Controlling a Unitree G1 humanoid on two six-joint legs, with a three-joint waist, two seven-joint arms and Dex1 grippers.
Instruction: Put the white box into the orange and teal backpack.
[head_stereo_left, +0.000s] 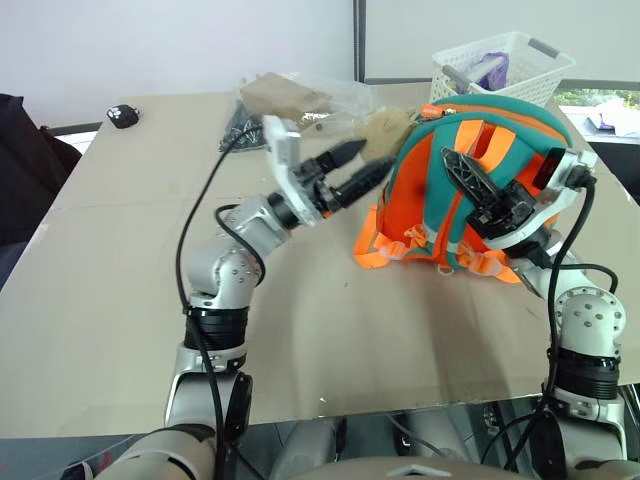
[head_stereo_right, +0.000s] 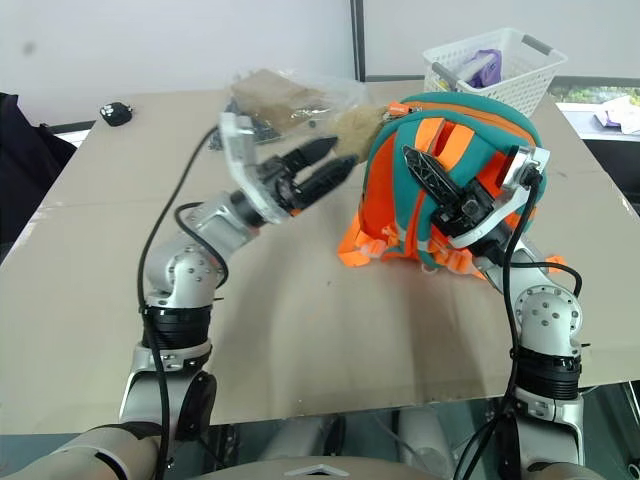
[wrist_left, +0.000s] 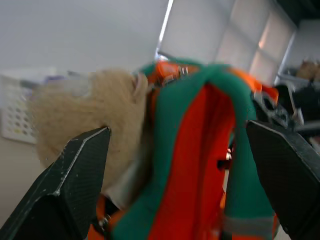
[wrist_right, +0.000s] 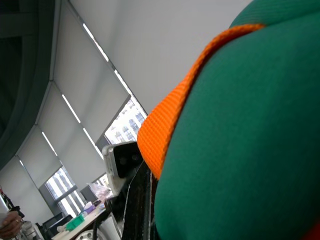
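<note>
Currently: cardboard-covered table (head_stereo_left: 120, 280), with the orange and teal backpack (head_stereo_left: 430, 190) lying toward its far right, strap side facing the robot. A white lattice basket (head_stereo_left: 500, 60) stands just behind the backpack. A clear plastic bag (head_stereo_left: 300, 100) of odds and ends lies behind the left arm.

White box: location cannot be determined. It may already be inside the backpack, but that is a guess.

Left gripper (head_stereo_left: 370, 157): jaws spread wide, holding nothing, pointing at the backpack's near-left edge just beside the tan bear charm (head_stereo_left: 385, 130).
Right gripper (head_stereo_left: 455, 165): fingers closed together, lying against the backpack's teal back panel among the straps. Its wrist view shows teal cloth with an orange edge right up close. I can't tell whether any cloth is actually pinched.

Step in hand (judgement): the right gripper steadies the backpack while the left is free to work at it.

To do it well:
- keep the right gripper's hold steady so the backpack does not roll or slide toward the basket;
- bring the left jaws in clear of the charm and loose straps, which could snag a finger;
- check the opening and the box's place before committing.

Small black object (head_stereo_left: 123, 115) at the far left corner: well apart, irrelevant.
</note>
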